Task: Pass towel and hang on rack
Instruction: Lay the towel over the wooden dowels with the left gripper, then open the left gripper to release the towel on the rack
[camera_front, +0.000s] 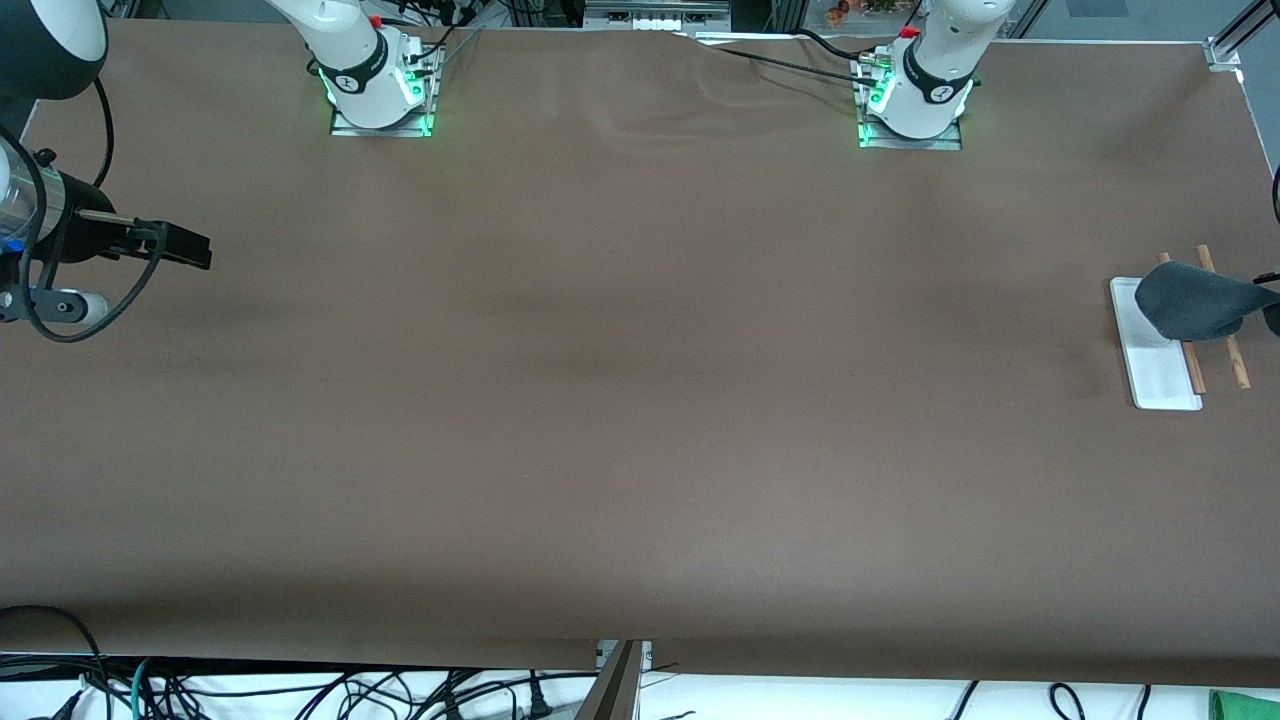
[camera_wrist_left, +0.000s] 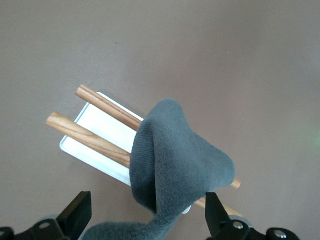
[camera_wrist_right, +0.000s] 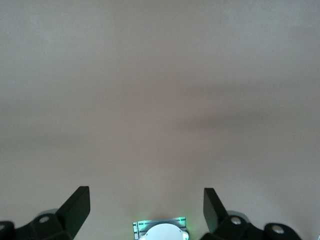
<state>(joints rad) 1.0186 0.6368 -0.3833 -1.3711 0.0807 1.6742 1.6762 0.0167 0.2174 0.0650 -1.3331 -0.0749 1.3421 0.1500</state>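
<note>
Item one, the towel: I log it grey face up, draped over both wooden rods of the rack, bunched into a peak, one tail trailing off toward the left gripper.

Item two, the rack: at the left arm's end of the table, about three o'clock from the table's middle in my front view; white base flat on the brown table.

Item three, left gripper: over the rack, jaws spread wide.

Item four, right gripper: waiting at nine o'clock, jaws apart, holding nothing.
</note>
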